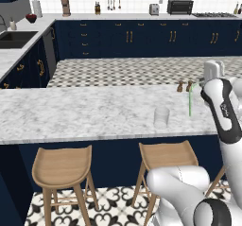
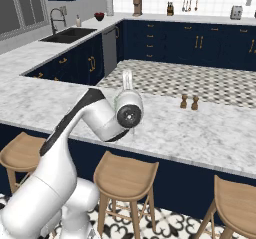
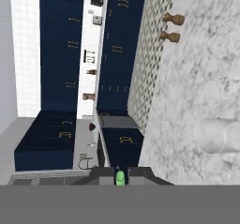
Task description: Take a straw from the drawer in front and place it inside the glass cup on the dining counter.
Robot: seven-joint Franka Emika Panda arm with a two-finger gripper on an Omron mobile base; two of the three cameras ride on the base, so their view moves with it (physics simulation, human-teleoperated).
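In the left base view, two wooden stools (image 1: 62, 166) are seen tucked under the near edge of the dining counter (image 1: 71, 114), whose marbled top runs across the middle of the picture. Farther right on that top, the glass cup (image 1: 161, 117) is stood upright, near the front edge. Behind it and to its right, two small brown shakers (image 1: 184, 86) are set side by side at the far edge. Just right of the cup, the straw (image 1: 190, 99) is held upright above the counter, apart from the cup and not yet inside it. In the hand view, the gripper (image 3: 120, 172) is shown with its jaws closed on the straw, whose green end is pinched between the two dark tips, and the cup is seen to the right of the fingers.
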